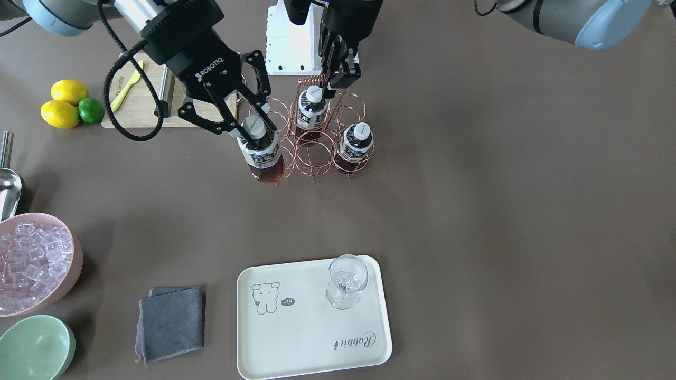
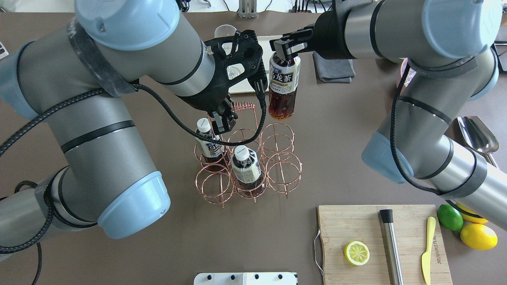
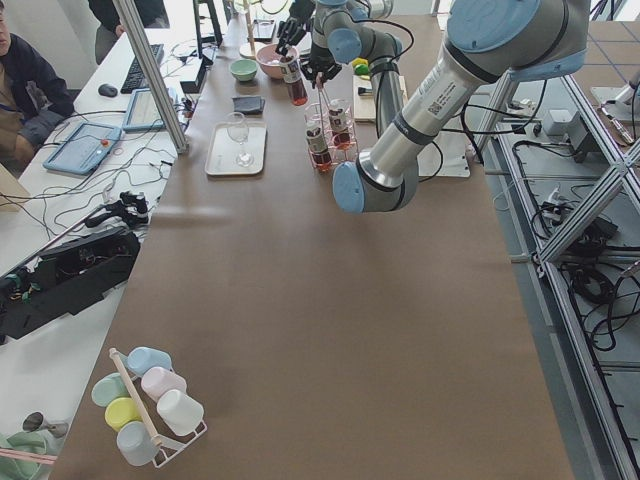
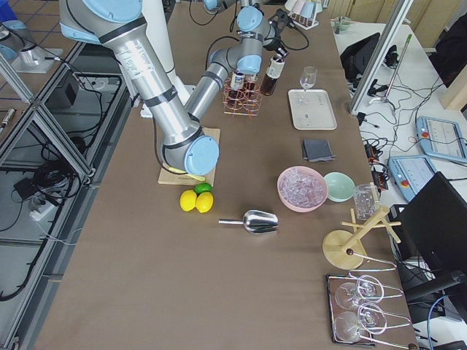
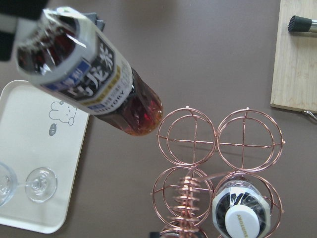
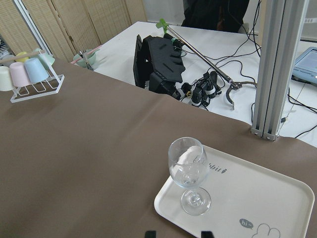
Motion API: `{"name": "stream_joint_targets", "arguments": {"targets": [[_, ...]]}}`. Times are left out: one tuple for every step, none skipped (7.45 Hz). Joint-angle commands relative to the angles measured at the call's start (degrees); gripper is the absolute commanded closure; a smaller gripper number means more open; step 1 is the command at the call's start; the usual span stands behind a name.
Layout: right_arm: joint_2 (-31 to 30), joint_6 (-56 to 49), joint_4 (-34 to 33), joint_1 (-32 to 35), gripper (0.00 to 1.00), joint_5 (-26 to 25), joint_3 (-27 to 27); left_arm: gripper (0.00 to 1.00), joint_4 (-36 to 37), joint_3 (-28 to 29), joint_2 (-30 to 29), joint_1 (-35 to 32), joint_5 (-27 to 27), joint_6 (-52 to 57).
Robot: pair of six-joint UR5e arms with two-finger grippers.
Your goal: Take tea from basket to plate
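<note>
The tea [image 2: 283,85], a clear plastic bottle of reddish-brown drink with a printed label, hangs tilted in the air just beside the copper wire basket [image 2: 283,171], short of the cream plate [image 1: 296,343]. The right gripper [image 1: 254,129], reaching across, is clamped on its white-capped neck. The left gripper [image 1: 340,79] points down at the twisted handle; I cannot tell whether it grips.

Dark tea [image 1: 262,153] bottle hangs tilted in air beside copper basket [image 5: 216,144], plate [image 1: 311,338] well apart.
</note>
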Motion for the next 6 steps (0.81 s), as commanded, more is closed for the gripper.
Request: {"name": "stream_joint_targets", "arguments": {"targets": [[1.29,0.86,-1.41,9.76,1.00,10.63,-0.96,1.00,0.99,-0.95,0.11,-0.49,-0.38,0.05],[1.29,0.33,-1.15,14.06,1.00,14.67,-2.71,1.00,1.26,-1.39,0.11,-1.01,-0.38,0.05],[1.29,-0.98,-0.97,16.36,1.00,15.75,-3.94,1.00,1.95,-1.48,0.02,-2.23,-1.78,0.22],[2.07,-1.51,0.51,17.25,1.00,15.76,-6.31,1.00,2.22,-1.48,-0.16,-4.34,-3.44,0.92],[3.30,-1.52,5.31,18.39,1.00,15.59,-11.55,1.00,2.57,-1.48,-0.16,-6.97,-5.90,2.84],[5.57,-1.52,9.71,19.10,1.00,14.89,-17.61,1.00,3.53,-1.39,0.02,-9.86,-8.44,5.56]]}}
